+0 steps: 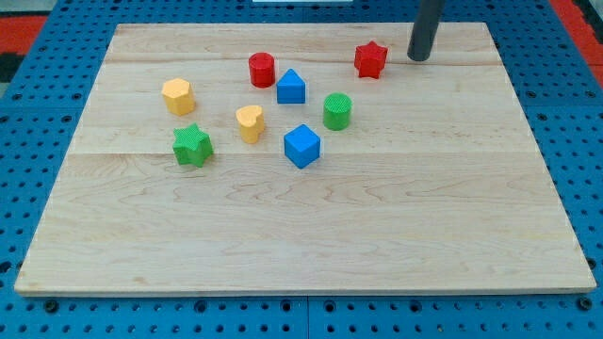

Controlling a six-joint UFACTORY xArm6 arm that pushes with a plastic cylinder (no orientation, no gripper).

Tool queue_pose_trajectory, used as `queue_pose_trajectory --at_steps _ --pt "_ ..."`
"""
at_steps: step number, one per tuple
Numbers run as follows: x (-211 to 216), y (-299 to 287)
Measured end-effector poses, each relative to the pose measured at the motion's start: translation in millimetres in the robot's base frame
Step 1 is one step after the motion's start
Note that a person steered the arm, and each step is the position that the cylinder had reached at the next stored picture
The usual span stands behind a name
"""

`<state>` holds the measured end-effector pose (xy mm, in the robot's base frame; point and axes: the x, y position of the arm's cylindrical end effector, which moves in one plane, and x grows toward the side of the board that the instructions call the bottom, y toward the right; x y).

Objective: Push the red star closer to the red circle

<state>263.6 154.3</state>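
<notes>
One red star (370,59) lies near the board's top edge, well right of the red circle (262,69). My tip (417,57) stands just right of the star, grasping nothing, apparently positioned for a leftward push.

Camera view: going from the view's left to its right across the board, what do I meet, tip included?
Yellow hexagon → green star → yellow heart → red circle → green cylinder → red star → my tip. The two blue blocks overlap in the order, so both are left out.
</notes>
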Motion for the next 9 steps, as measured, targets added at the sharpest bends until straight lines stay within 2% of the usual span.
queue_pose_trajectory --at_steps 6,8,9 --pt "0 -112" --pt "3 -76" --pt "21 -94"
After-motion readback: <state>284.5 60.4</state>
